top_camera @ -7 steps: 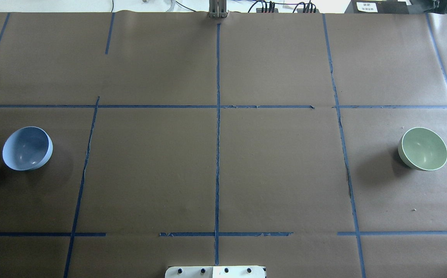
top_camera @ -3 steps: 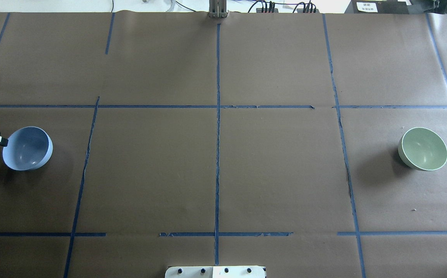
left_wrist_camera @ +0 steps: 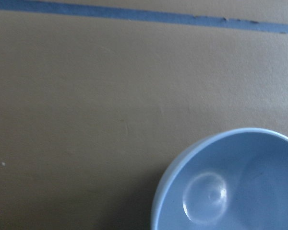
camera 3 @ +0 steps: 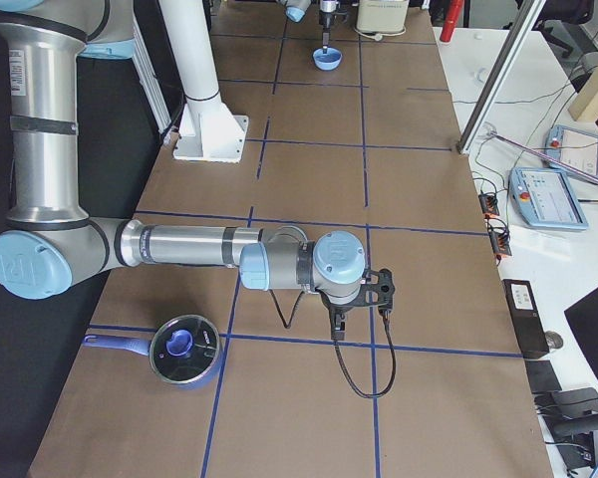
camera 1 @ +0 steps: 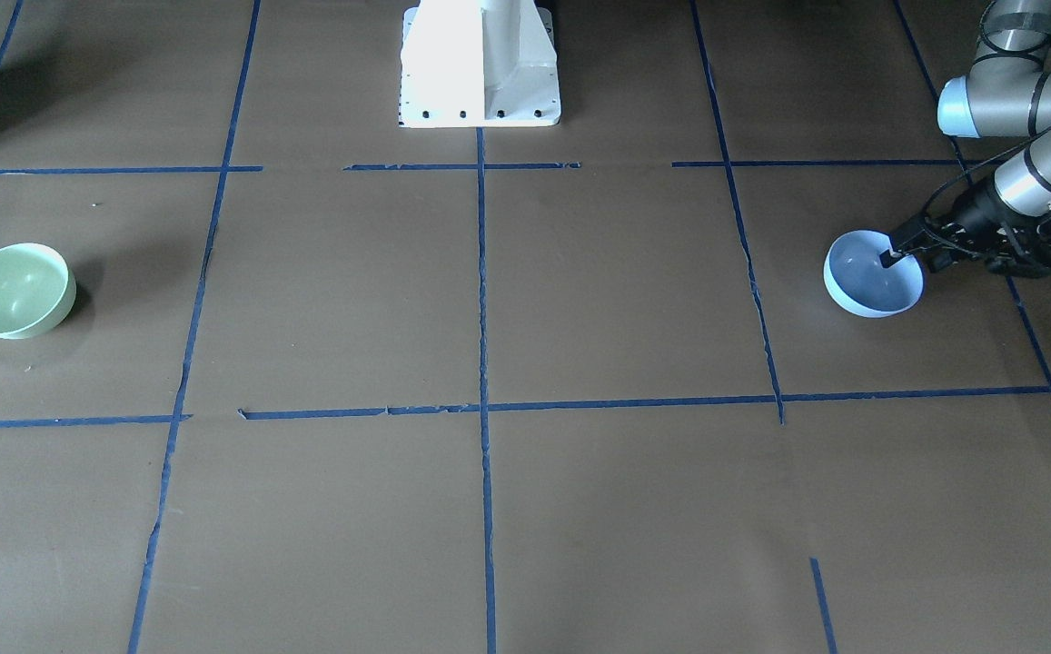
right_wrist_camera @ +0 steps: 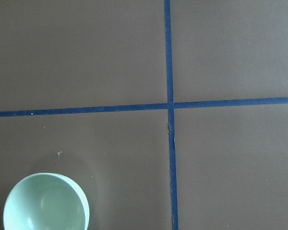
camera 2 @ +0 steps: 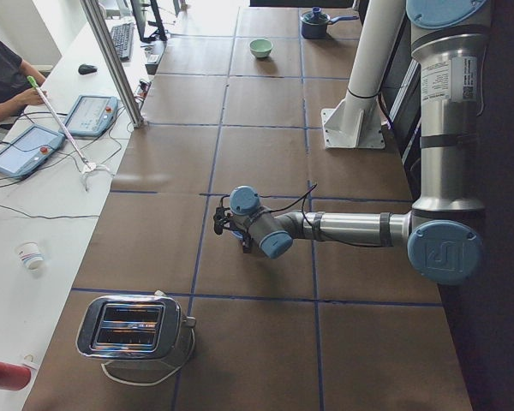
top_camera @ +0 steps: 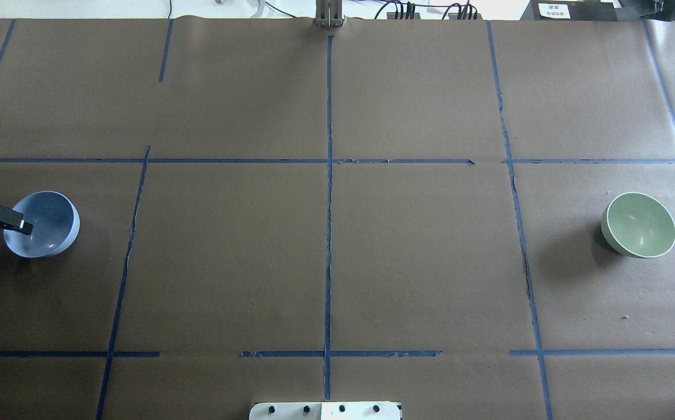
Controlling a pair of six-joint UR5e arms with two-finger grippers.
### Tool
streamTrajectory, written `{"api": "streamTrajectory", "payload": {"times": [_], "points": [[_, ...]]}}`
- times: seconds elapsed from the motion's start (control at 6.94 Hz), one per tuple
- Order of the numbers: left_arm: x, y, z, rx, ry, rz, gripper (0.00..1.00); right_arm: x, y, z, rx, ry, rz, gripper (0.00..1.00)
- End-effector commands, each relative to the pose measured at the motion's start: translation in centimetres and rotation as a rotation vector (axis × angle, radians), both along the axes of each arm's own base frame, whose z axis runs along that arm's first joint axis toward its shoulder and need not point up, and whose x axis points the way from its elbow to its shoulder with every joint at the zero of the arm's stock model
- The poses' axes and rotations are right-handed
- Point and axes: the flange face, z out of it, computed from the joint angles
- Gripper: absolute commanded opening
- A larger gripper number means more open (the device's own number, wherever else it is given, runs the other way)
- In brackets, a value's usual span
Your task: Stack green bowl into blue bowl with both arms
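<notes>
The blue bowl (top_camera: 45, 224) sits upright at the table's far left; it also shows in the front view (camera 1: 870, 282) and the left wrist view (left_wrist_camera: 230, 187). My left gripper (top_camera: 13, 224) is at its outer rim, open, with one finger (camera 1: 891, 257) inside the bowl and the other outside it. The green bowl (top_camera: 639, 224) sits upright at the far right, also in the front view (camera 1: 14, 289) and the right wrist view (right_wrist_camera: 45, 203). My right gripper (camera 3: 339, 317) hangs above the table near it. That gripper is open.
The white pedestal base (camera 1: 480, 64) stands at the robot's edge of the table. A toaster (camera 2: 137, 330) is beyond the blue bowl at the left end. A lidded pot (camera 3: 184, 349) is at the right end. Blue tape lines cross the brown table cover.
My left gripper has come in from the left edge and moved right, over the blue bowl's rim. Neither bowl has moved.
</notes>
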Motion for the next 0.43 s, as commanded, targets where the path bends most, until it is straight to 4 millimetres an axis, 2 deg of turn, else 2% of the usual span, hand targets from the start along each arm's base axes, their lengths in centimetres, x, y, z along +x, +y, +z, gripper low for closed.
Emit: {"api": "streamTrajectory", "payload": {"times": [0.0,0.29], "points": [[0.11,0.09,0.57,-0.006,-0.010,-0.002,0.42,-0.02,0.12,-0.24,0.004,-0.002,0.000,1.00],[0.06,0.07,0.49,-0.005,-0.008,-0.002,0.08,-0.02,0.13,-1.08,0.021,-0.001,0.000,1.00]]}}
